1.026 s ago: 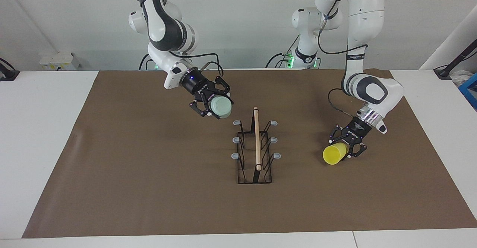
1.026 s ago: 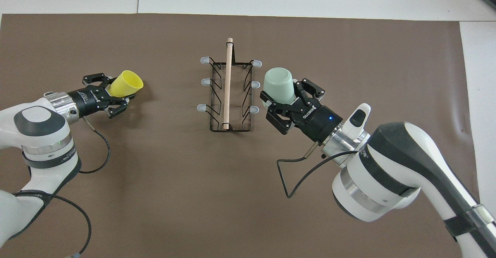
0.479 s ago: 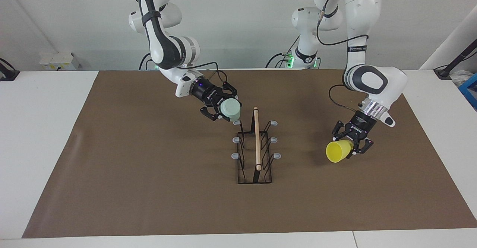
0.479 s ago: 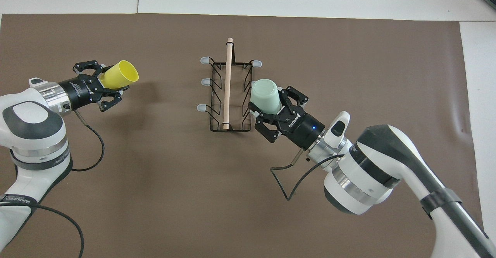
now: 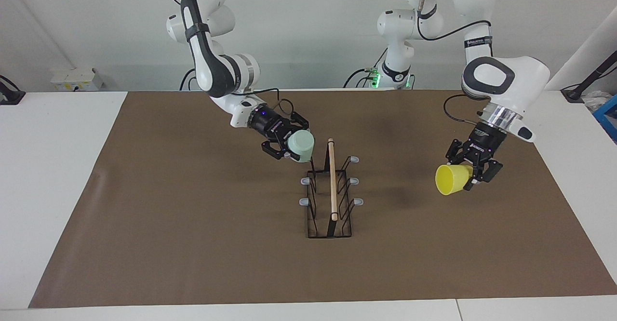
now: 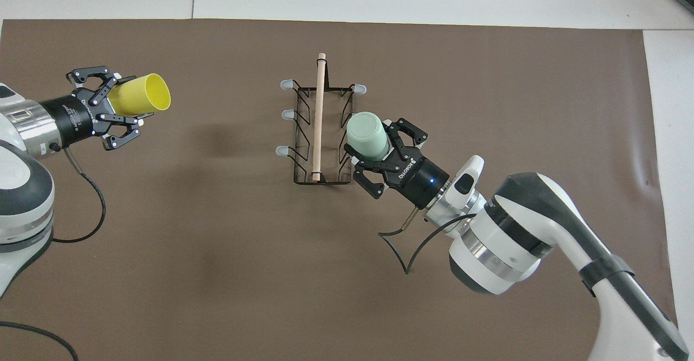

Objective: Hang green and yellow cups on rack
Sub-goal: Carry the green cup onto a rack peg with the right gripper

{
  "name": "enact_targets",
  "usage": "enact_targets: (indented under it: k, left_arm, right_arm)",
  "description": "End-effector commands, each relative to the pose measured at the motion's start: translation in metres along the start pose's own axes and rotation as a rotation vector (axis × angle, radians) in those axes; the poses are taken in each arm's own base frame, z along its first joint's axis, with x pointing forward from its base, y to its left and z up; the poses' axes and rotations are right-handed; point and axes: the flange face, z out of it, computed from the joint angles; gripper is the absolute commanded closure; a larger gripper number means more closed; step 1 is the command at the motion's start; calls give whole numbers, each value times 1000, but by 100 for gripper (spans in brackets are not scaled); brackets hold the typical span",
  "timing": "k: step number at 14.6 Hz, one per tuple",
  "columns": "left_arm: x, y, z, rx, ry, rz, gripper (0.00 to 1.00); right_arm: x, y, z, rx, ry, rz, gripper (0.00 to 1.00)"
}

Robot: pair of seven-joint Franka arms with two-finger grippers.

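The rack [image 5: 330,191] stands mid-mat [image 5: 193,244], its wooden rod [image 5: 332,179] running away from the robots. The right gripper [image 5: 291,146], clamped on the green cup [image 5: 301,146], holds it at the rack's robot-end peg. The left gripper [image 5: 470,172], up over the mat toward its own edge, grips the yellow cup [image 5: 451,180], tilted sideways

green cup [image 5: 301,146] carried closer onto rack [image 5: 330,191] peg, yellow cup [image 5: 452,179] raised higher
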Motion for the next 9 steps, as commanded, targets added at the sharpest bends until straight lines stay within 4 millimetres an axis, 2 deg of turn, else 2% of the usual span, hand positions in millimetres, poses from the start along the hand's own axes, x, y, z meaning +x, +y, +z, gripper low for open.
enact_targets:
  k: [1,4,6,7,9]
  left_arm:
    - [-31,22,-17,95,-8,162,100]
    - [-67,46,-27,207,43,343,100]
    - [-96,45,-23,257,72,451,100]
    - [-106,43,-22,272,94,498,100]
    - [-136,36,-14,324,136,615,100]
  right_arm:
    - [-10,0,5,-27,34,-4,100]
    - [-26,-11,13,-1,17,1,100]
    - [-28,-12,19,-13,26,22,100]
    - [-30,-23,24,-4,29,28,100]
    - [-35,-19,23,-8,24,8,100]
